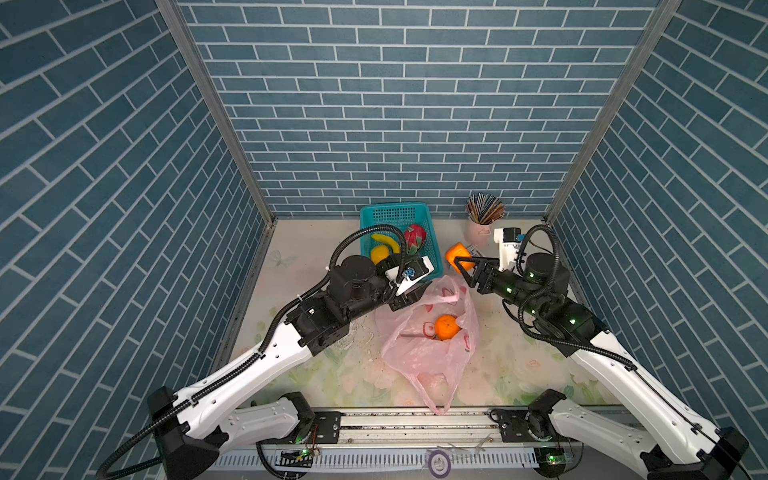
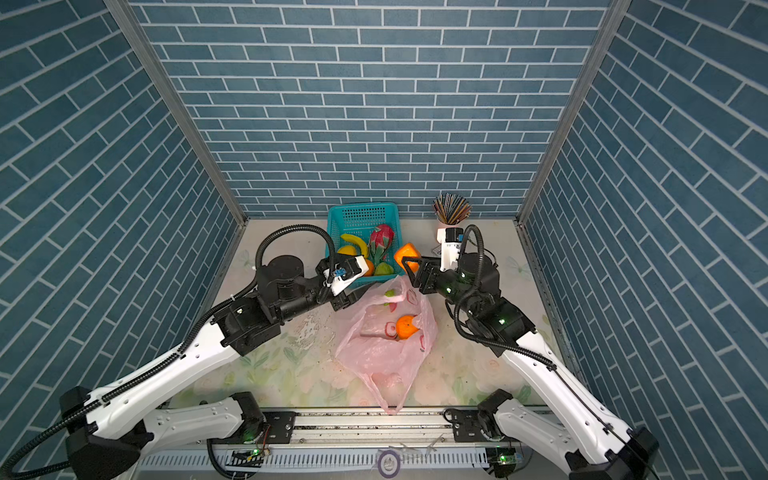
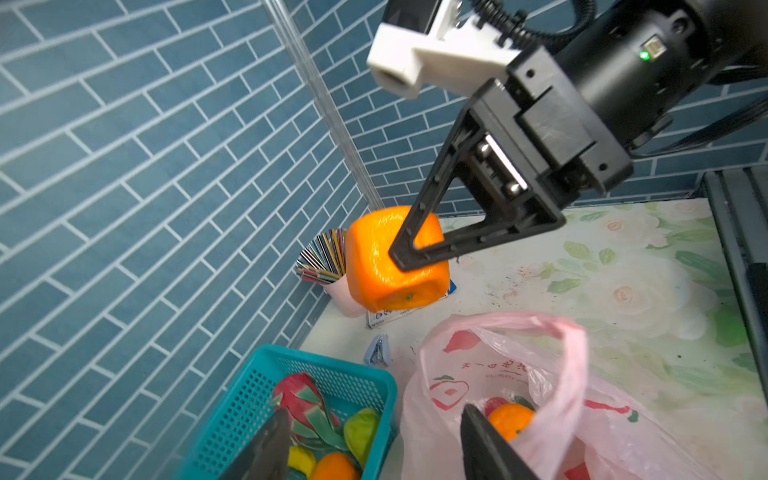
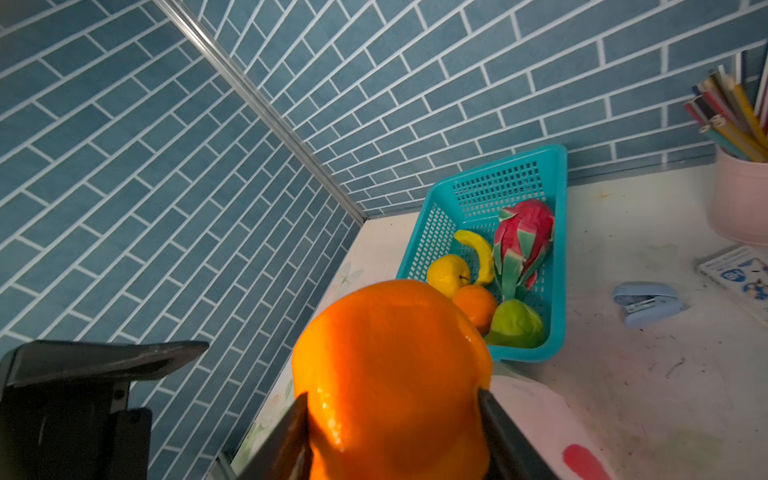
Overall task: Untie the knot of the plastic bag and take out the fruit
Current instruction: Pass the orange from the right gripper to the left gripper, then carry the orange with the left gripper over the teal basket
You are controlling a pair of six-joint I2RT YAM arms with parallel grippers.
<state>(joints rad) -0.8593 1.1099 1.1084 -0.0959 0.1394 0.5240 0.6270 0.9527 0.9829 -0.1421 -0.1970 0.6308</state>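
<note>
On the flower-printed tabletop (image 1: 519,365), between the two arms, lies the thin translucent pink plastic bag (image 1: 419,357), crumpled, its mouth gaping toward the back wall. Just behind it stands the teal perforated plastic basket (image 1: 395,214). The left gripper (image 3: 374,434) hovers where bag and basket meet, its jaws spread wide with nothing between them. The right gripper (image 1: 462,271), raised to the right of the basket, clamps a blocky orange toy fruit (image 1: 455,251) clear of the table. A pale pink cup of coloured pencils (image 1: 478,230) stands near the back wall. In the basket lie a red-pink dragon fruit with green scales (image 4: 523,241), a yellow banana (image 4: 478,249), a round yellow fruit (image 4: 446,270), a small orange (image 4: 473,303) and a green fruit (image 4: 515,324). A round orange (image 1: 446,327) sits inside the bag. A light-blue stapler (image 4: 646,303) lies near the cup.
</note>
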